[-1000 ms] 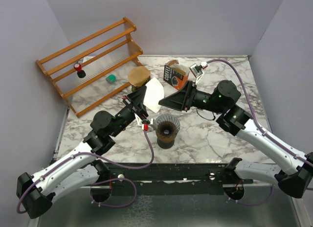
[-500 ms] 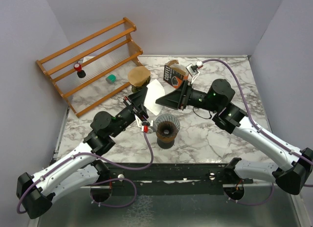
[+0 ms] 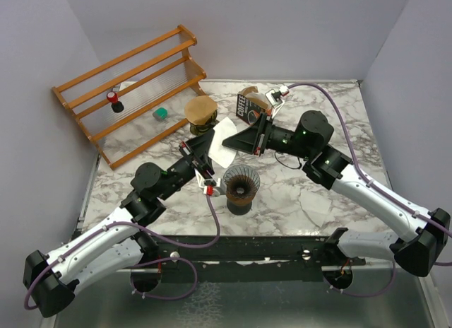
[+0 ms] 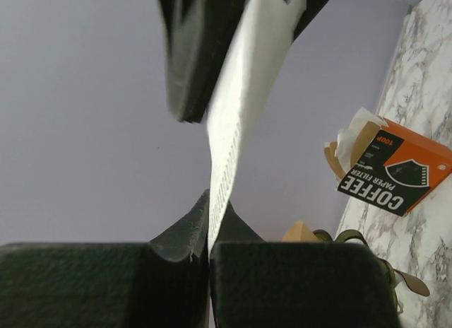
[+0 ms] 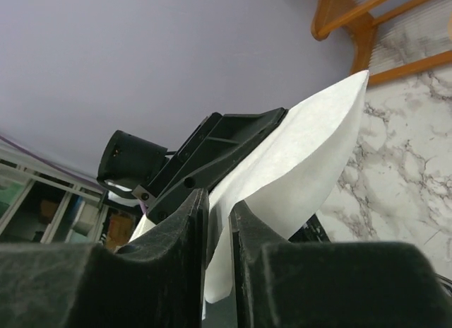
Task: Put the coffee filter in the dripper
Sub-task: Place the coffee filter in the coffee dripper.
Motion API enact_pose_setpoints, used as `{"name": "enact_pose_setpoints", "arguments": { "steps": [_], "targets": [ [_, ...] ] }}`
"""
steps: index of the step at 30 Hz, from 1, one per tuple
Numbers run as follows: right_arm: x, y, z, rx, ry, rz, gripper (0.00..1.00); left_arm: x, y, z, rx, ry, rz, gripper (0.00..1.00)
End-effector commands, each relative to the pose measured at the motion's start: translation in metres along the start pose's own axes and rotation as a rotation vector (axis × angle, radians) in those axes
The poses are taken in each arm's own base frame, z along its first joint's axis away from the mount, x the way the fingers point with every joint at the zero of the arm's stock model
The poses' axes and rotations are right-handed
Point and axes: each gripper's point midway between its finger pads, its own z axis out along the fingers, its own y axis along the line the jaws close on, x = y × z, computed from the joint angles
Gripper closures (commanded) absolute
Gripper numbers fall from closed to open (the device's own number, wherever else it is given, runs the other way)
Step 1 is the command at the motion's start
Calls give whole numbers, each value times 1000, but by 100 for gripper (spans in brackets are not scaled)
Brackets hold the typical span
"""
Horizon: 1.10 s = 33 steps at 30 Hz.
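The white paper coffee filter (image 3: 221, 145) hangs in the air behind the dark ribbed dripper (image 3: 241, 183), which stands on the marble table. My left gripper (image 3: 205, 148) is shut on the filter's lower edge; in the left wrist view the filter (image 4: 247, 80) runs up from the closed fingertips of that gripper (image 4: 209, 236). My right gripper (image 3: 230, 139) comes in from the right. In the right wrist view its jaws (image 5: 219, 222) stand a narrow gap apart with a layer of the filter (image 5: 311, 151) between them.
An orange coffee filter box (image 3: 251, 109) and a brown filter stack (image 3: 200, 110) stand behind the grippers. A wooden rack (image 3: 131, 88) lies at the back left with a red-capped item (image 3: 113, 98) and a green item (image 3: 161, 114) near it.
My right gripper has moved left to the filter and now has its edge between its jaws. My left gripper has held the filter almost still.
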Motion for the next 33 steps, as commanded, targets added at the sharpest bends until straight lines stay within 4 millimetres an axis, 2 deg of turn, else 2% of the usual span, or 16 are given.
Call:
{"name": "enact_pose_setpoints", "arguments": {
  "steps": [1,3,5,9,15,18,26,33],
  "targets": [
    [-8,6,3,-7,-18,-32,87,-9,4,-2,-13,-44,-22,95],
    [-7,5,2,2,-15,-41,99,-9,5,-2,-15,-45,-27,94],
    [-7,4,0,13,-13,-52,100,-9,6,-3,-21,-43,-31,90],
    [-8,4,-7,47,-10,-98,99,-8,13,-8,-50,-29,-72,67],
    [-15,-5,-21,152,-9,-236,100,-6,36,-23,-136,20,-291,51],
    [-20,-14,-26,213,10,-351,100,-9,35,-25,-85,41,-397,51],
    [-16,-36,-32,244,157,-711,99,-23,8,-31,126,67,-565,56],
    [-18,-53,-40,260,279,-988,99,-34,11,-34,206,168,-846,55]
  ]
}}
